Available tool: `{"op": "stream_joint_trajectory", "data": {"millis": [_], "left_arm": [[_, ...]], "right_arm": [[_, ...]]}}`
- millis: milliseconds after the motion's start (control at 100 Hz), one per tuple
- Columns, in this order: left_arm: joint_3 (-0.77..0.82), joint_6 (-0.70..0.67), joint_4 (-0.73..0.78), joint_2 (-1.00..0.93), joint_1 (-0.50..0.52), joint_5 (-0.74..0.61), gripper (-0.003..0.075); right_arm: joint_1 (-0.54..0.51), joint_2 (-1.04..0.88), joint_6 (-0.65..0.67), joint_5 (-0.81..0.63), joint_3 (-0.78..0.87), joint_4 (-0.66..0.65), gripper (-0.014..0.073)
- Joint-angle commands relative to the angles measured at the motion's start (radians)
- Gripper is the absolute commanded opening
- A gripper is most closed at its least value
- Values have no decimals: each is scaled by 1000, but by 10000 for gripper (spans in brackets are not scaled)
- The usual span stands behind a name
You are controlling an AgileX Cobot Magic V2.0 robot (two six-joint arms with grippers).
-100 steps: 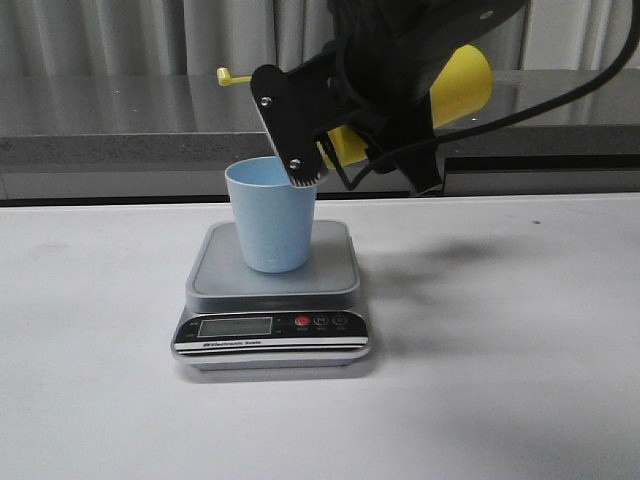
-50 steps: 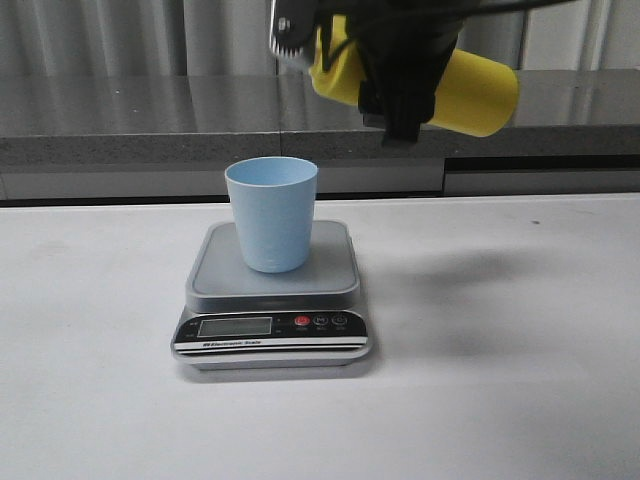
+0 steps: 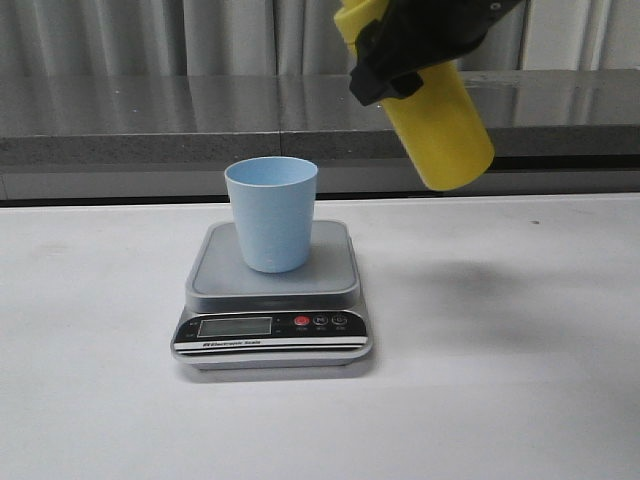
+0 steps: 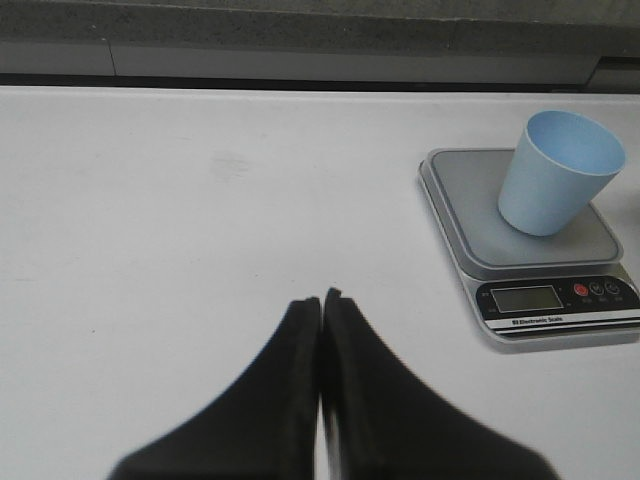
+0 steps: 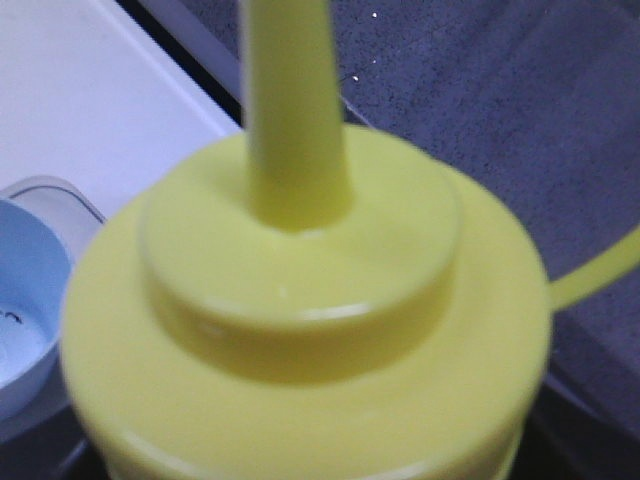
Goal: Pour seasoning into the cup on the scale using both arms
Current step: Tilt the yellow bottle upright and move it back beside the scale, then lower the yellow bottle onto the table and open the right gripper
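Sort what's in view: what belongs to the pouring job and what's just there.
Job: seasoning bottle held by the right claw, blue cup, scale, left claw, shut and empty.
Just there: white table, grey ledge behind, curtain.

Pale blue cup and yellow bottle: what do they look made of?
The pale blue tapered cup looks like matte opaque plastic: thin even rim, uniform colour, soft sheen. The tall yellow squeeze bottle in the right claw looks like smooth, slightly glossy opaque plastic, with moulded shoulder and nozzle.
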Motion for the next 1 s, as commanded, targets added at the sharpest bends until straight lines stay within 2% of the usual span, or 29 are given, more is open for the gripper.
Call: {"op": "stream_joint_trajectory", "data": {"millis": [0,160,360,500,670,990], "left_arm": [[-27,-6,-4,9,3,-76,-20],[-27,-6,-4,9,3,-76,-20],[-27,-6,-4,9,3,-76,-20],[-27,-6,-4,9,3,-76,-20],[-27,-6,-4,9,3,-76,-20],[-27,-6,-4,9,3,-76,-20]], "right_arm": [[-35,-52,5,-183,27,101,287],[-83,-52,-12,-377,138,271,288],[-123,-33,-162,-614,253,451,288],[-130,17,-162,-754,302,552,288],[-130,76,-162,-772,309,555,288],[-130,150,-154,-903,309,555,288]]}}
